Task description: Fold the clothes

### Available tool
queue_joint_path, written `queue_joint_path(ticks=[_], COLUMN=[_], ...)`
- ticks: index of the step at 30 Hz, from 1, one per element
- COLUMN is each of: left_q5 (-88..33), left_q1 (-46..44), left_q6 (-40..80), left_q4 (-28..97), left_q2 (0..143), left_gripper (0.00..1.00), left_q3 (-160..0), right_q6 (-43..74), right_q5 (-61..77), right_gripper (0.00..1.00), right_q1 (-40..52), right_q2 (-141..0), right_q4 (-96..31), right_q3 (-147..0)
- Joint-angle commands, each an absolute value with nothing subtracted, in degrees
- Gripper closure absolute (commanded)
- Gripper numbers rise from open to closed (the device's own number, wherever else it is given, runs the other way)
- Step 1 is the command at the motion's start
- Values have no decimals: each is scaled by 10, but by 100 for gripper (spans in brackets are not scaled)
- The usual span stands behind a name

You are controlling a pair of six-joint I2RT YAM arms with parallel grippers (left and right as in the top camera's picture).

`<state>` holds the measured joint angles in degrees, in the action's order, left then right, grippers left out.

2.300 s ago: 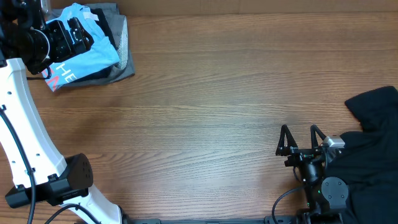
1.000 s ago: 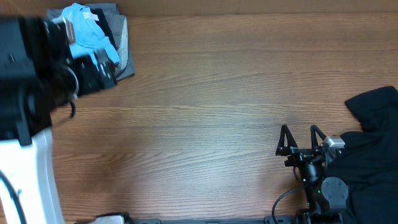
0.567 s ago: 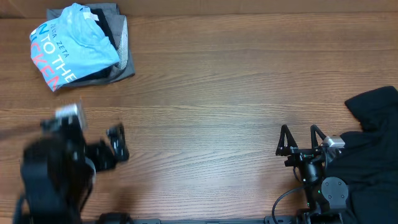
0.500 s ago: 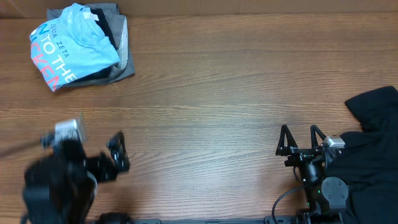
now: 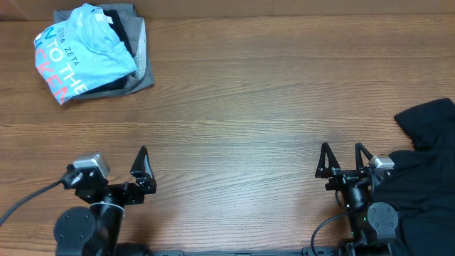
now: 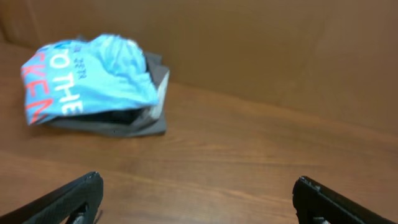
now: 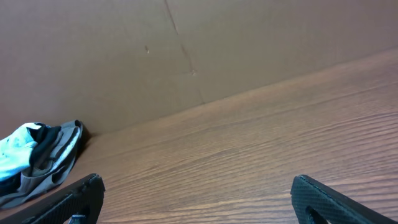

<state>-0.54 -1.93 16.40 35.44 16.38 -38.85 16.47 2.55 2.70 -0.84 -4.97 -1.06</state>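
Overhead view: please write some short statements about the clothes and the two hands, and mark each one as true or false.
1. The light-blue T-shirt lies on top of a grey garment in the far left corner of the table. True.
2. The left hand holds the T-shirt. False: it is open and empty, at the near edge, well apart from the pile.
3. A black garment lies loose at the right edge, next to the right hand. True.
4. The right hand is shut on the black garment. False: its fingers stand apart and grip nothing.
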Motion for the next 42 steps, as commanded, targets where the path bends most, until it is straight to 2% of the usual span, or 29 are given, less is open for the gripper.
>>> queue_joint_path(ticks=[1, 17, 33, 38, 42], left_q5=[4, 9, 21, 41, 49], left_q1=[-31, -36, -45, -57, -57], left_q6=[168, 176, 215, 219, 219], left_q4=[310, 88, -154, -142, -83], left_q2=[118, 4, 2, 2, 2], left_gripper=[0, 0, 0, 0, 0], left_q3=[-328, -151, -7, -3, -3], right_q6=[163, 163, 163, 163, 163], right_q5=[25, 25, 25, 25, 25], right_gripper=[0, 0, 0, 0, 0], right_q1=[25, 25, 25, 25, 25], right_q2=[-2, -2, -2, -2, -2], right_q4=[-46, -46, -46, -46, -46], right_q3=[-4, -4, -4, -4, -4])
